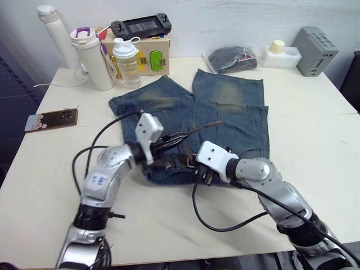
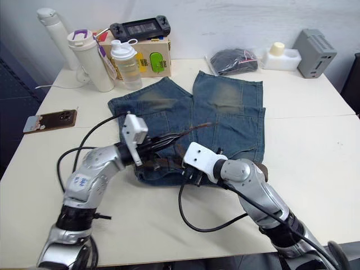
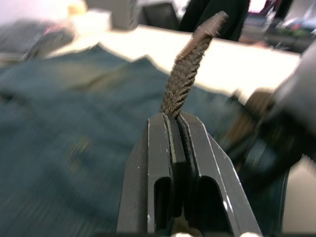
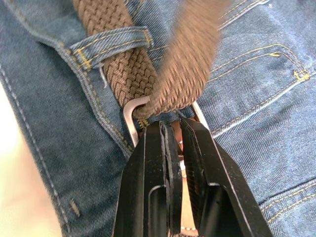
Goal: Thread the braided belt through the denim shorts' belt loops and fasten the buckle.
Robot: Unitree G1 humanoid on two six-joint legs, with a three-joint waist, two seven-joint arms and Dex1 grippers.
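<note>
The left gripper (image 3: 175,123) is pinched together on the free tip of the braided belt (image 3: 190,66), which sticks up past the fingertips; the right gripper (image 4: 173,129) is clamped on the buckle (image 4: 132,112), its silver frame showing at either side of the black fingers; just beyond it the belt runs under one of the belt loops (image 4: 111,43) on the waistband. Both grippers meet at the near edge of the denim shorts (image 1: 228,109), which lie flat with the legs pointing away from the robot.

The belt looks light, limp and rough-woven, so it should grip well but will sag and twist wherever it is unsupported; holding it close to the tip looks best for steering it through the frame; the buckle is small, hard and likely slick, so a hold on its frame may slip. The denim is soft and may bunch when pulled.

All this rests on a pale table (image 1: 315,140); along its far edge stand bottles (image 1: 93,56), a box (image 1: 152,53) and a grey device (image 1: 318,50); a phone (image 1: 52,119) lies at the left.
</note>
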